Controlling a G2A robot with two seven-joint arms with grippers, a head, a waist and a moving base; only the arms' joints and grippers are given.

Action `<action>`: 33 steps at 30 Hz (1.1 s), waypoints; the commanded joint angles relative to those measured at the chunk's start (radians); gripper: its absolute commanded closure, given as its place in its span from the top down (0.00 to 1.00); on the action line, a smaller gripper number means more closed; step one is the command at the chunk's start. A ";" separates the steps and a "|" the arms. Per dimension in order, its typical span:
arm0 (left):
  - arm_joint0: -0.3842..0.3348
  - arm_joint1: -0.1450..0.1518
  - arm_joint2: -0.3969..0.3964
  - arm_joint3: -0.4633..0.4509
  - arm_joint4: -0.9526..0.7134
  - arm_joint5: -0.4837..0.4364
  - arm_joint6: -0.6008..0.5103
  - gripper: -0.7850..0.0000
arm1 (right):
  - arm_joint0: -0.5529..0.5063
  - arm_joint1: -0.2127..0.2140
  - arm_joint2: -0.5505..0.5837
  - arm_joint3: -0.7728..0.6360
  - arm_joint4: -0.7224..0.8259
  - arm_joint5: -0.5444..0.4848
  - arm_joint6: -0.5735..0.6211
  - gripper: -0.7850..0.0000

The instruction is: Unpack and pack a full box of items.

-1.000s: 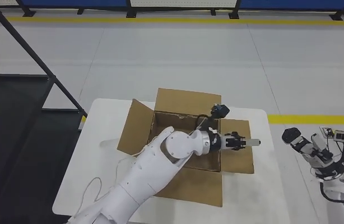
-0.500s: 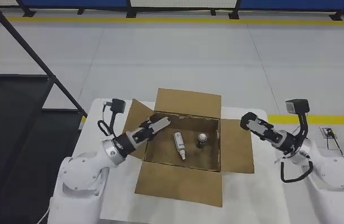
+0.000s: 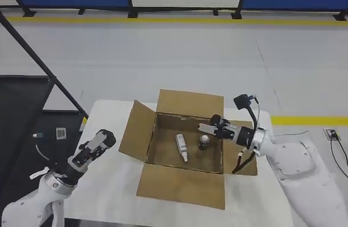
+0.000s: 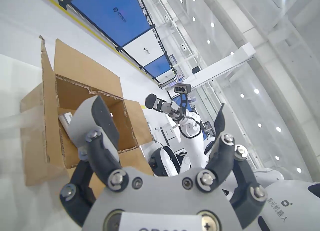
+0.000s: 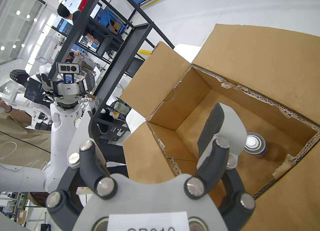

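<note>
Right tool (image 3: 207, 127) splayed over box (image 3: 190, 103)

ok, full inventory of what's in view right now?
cardboard box: 1, brown, flaps open, on the table's middle
bottle: 1, white, lying on the box floor
can: 1, dark with a silver top, upright in the box, beside the bottle
table: 1, white, under the box
metal frame: 1, black, beside the table's left end
floor line: 1, yellow, on the floor past the table's right end
left claw: 1, grey and black, open, over the table's left part, apart from the box
right claw: 1, grey and black, open, over the box's right side near the can
</note>
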 commanded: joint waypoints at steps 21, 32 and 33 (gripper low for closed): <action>0.001 0.014 0.021 0.001 -0.048 0.027 0.011 1.00 | 0.497 -0.150 -0.576 0.416 -0.518 0.232 0.381 1.00; 0.001 0.014 0.021 0.001 -0.048 0.027 0.011 1.00 | 0.585 -0.260 -0.692 0.746 -0.461 0.213 0.321 1.00; 0.001 0.014 0.021 0.001 -0.048 0.027 0.011 1.00 | 0.589 -0.267 -0.695 0.769 -0.455 0.206 0.315 1.00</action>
